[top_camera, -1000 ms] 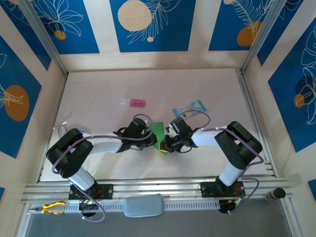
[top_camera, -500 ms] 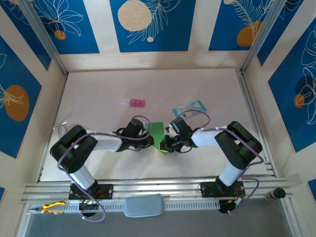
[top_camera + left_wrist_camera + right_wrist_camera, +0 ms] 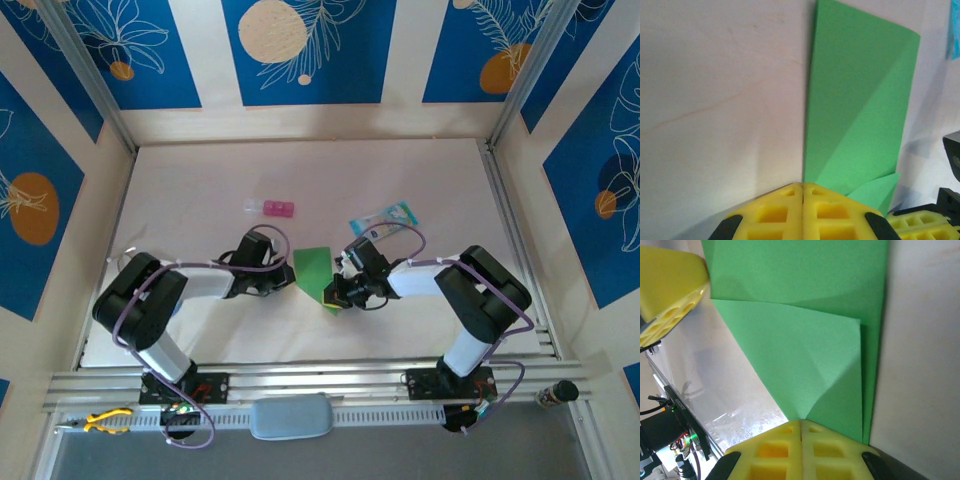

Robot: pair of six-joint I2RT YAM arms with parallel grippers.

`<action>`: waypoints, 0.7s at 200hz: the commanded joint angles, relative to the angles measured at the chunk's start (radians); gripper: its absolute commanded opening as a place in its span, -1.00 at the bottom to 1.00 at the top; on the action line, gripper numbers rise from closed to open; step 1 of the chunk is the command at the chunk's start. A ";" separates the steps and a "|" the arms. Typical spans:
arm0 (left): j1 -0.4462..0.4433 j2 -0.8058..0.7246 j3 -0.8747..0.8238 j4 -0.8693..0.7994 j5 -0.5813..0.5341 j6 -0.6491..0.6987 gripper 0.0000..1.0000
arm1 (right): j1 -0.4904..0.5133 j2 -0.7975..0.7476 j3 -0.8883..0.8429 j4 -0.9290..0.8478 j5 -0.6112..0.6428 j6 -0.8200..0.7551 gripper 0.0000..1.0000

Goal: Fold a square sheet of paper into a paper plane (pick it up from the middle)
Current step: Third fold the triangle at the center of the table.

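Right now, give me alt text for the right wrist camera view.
Folded bright green paper sheet on a pale table, its near tip at the shut yellow fingers of the right gripper; the yellow left gripper top left.

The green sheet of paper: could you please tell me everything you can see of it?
The square sheet of paper is thin, plain bright green, folded into a narrow strip with diagonal flaps and creases. It lies flat on the pale table between the arms. The shut right gripper is over its near corner; the shut left gripper points at its left edge.
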 commanded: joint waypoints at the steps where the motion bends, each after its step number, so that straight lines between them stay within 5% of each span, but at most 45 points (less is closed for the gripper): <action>1: 0.012 -0.057 0.008 -0.070 -0.029 0.025 -0.89 | -0.005 0.011 -0.033 -0.143 0.056 -0.017 -0.98; 53: -0.024 -0.131 0.033 -0.080 0.029 0.060 -0.82 | -0.005 0.006 -0.020 -0.150 0.051 -0.019 -0.98; 98: -0.087 -0.009 0.077 -0.018 0.125 0.078 -0.81 | -0.006 0.009 -0.008 -0.151 0.049 -0.017 -0.98; 140: -0.090 0.081 0.085 -0.033 0.091 0.065 -0.81 | -0.005 0.000 -0.005 -0.154 0.044 -0.022 -0.97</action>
